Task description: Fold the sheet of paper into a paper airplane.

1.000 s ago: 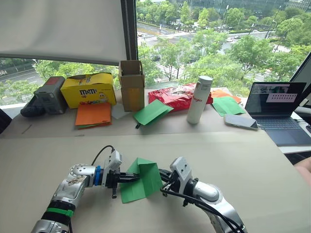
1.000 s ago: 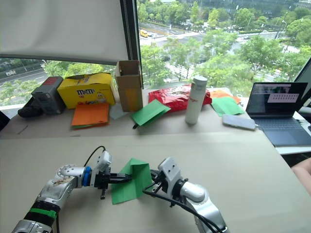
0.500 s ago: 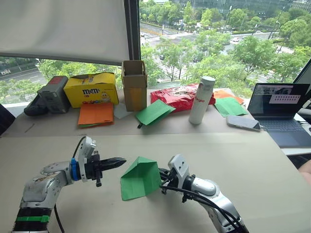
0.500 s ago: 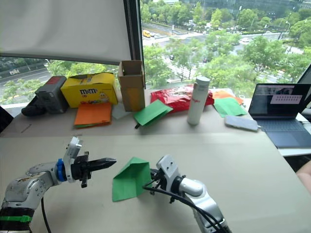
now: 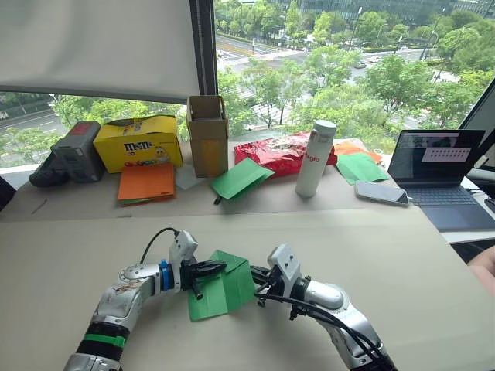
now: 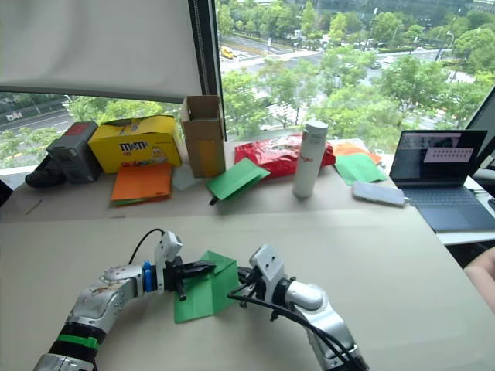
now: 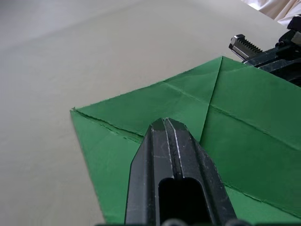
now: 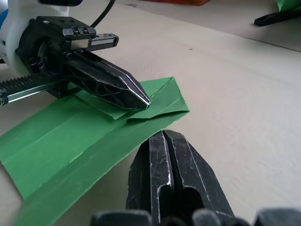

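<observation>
The bright green sheet of paper (image 5: pixel 224 292) lies on the table in front of me, partly folded, with a flap turned over along creases (image 7: pixel 244 108). My left gripper (image 5: pixel 223 267) is shut, and its tips (image 8: pixel 141 100) press down on the folded flap from the left. My right gripper (image 5: pixel 256 280) is also shut, its tips (image 8: pixel 162 137) resting at the paper's right edge, close to the left fingers. Neither holds paper between its fingers. The paper airplane is this half-folded sheet.
Along the window ledge stand a grey device (image 5: pixel 76 149), a yellow M&M's box (image 5: pixel 139 143), orange paper sheets (image 5: pixel 147 183), a cardboard box (image 5: pixel 208 135), spare green sheets (image 5: pixel 241 178), a red bag (image 5: pixel 274 153), a white bottle (image 5: pixel 313 158), a phone (image 5: pixel 381 193) and a laptop (image 5: pixel 437 166).
Half a second ago the left gripper was drawn back to the left and the flap stood up. It has since returned onto the paper, and the flap is not yet pressed flat. The right gripper stays put.
</observation>
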